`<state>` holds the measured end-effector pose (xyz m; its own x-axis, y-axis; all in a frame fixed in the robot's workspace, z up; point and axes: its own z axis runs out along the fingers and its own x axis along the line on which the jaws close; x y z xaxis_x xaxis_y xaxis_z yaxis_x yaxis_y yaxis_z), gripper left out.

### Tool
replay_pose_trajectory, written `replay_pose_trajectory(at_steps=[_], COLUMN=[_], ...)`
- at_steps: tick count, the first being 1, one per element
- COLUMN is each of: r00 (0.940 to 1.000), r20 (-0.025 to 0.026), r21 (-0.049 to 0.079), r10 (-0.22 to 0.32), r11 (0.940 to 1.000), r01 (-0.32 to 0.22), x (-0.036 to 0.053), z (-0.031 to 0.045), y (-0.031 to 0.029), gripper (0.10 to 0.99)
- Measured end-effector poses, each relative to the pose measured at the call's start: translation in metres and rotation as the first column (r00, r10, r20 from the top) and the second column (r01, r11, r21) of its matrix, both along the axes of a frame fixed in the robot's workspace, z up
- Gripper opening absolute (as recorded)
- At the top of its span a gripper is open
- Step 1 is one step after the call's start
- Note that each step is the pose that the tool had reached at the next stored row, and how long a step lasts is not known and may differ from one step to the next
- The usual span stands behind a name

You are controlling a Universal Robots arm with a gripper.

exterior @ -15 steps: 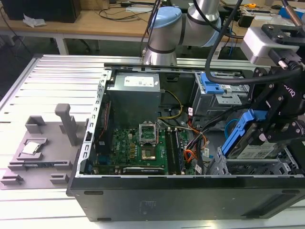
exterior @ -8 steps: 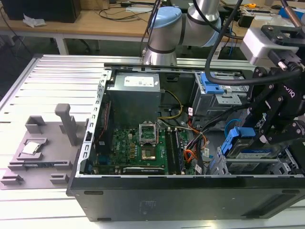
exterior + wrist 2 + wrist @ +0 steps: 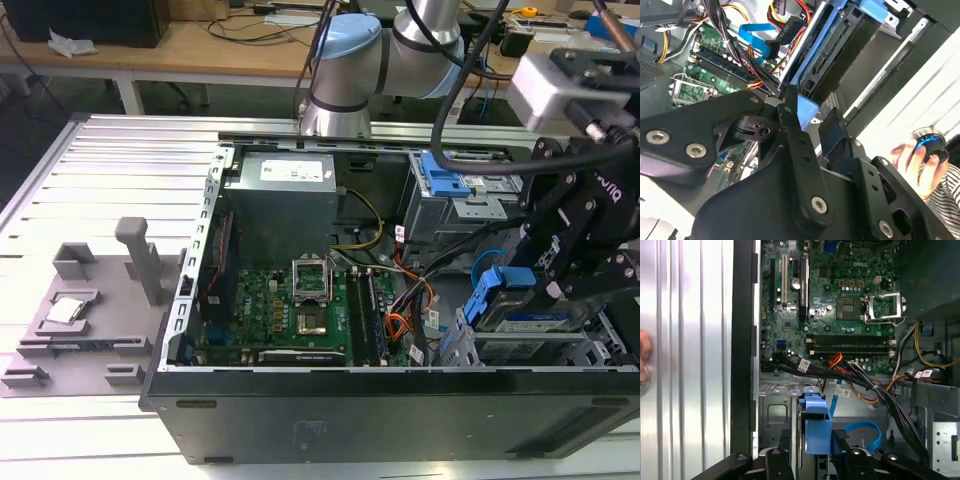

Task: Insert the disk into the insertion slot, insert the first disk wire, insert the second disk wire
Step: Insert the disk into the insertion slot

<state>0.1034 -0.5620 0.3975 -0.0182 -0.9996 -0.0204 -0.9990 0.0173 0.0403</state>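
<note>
- Currently the disk (image 3: 528, 318) is held by the gripper (image 3: 550, 285); the grip is judged closed from the first wrist view, where the disk's blue frame is seen pinched between the two black fingers (image 3: 841, 442)
- The disk is kept on edge, label to the side, just under the gripper and at the mouth of the slot (image 3: 545, 352) in the grey drive cage, at the exterior view's right end of the computer case (image 3: 300, 425); how deep it sits cannot be told
- The disk's long axis is judged to run along the slot's depth, with the blue handle end turned toward the exterior view's left and the other end toward the cage
- The meeting of disk edge and cage rails is hidden by the gripper
- The orange and red wire bundle (image 3: 836, 360) is seen lying between the circuit board (image 3: 840, 295) and the cage; whether it is plugged cannot be told
- The blue cable (image 3: 862, 432) is curled in a loop just beside the disk's blue frame, apart from the fingers
- A person's hand (image 3: 914, 159) is seen outside the case at a round knob (image 3: 929, 142)
</note>
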Motion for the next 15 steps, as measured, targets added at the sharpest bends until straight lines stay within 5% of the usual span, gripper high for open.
replay_pose_trajectory(at_steps=[4,7,9,15], r00=[1.0000,1.0000,1.0000,1.0000], r20=[0.0000,0.0000,0.0001,-0.0074], r21=[0.013,0.013,0.013,0.013], r10=[0.000,0.000,0.001,0.002], r11=[0.9999,0.9999,0.9999,0.9999], r01=[0.000,0.000,-0.001,-0.002], x=[0.0000,0.0000,0.0000,0.0161], z=[0.0024,-0.0010,-0.0032,-0.0122], y=[0.0003,0.0002,0.0002,0.0002], gripper=[0.424,0.173,0.114,0.106])
